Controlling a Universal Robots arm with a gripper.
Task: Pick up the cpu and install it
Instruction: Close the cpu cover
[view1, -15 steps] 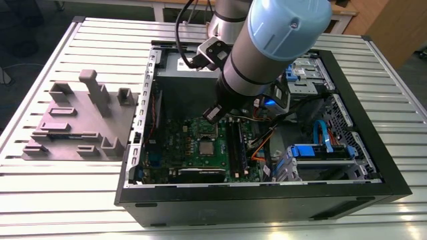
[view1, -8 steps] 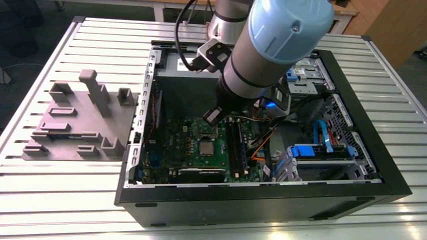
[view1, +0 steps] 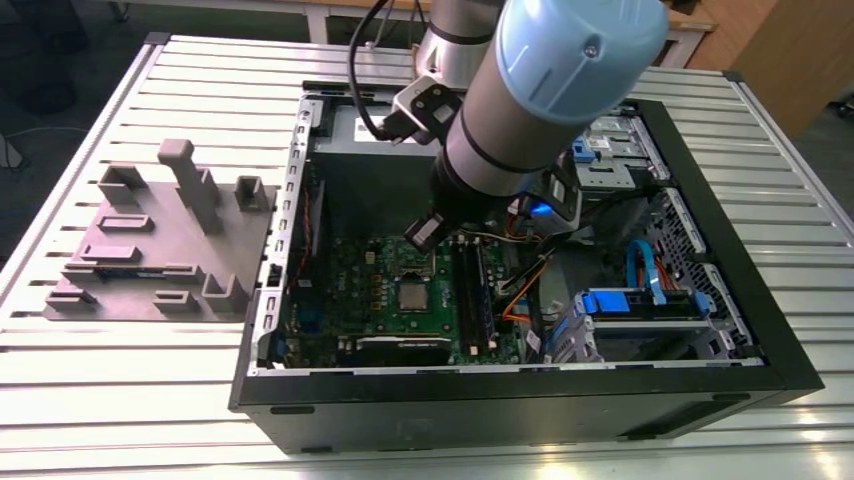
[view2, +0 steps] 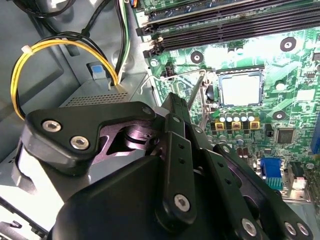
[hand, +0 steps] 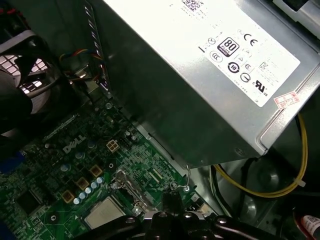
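From my seat, the black gripper (view2: 172, 107) hangs just above the green motherboard (view2: 280, 105); it is shut and empty. The shiny silver square cpu (view2: 241, 89) already sits in its metal-framed socket (view2: 216, 90), frame apparently still unlatched.

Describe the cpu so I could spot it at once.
Look into the open computer case on the slatted table and find the green motherboard on its floor. Near the board's middle sits the cpu, a small flat square with a shiny silver-grey top, unlike the long dark memory slots beside it.
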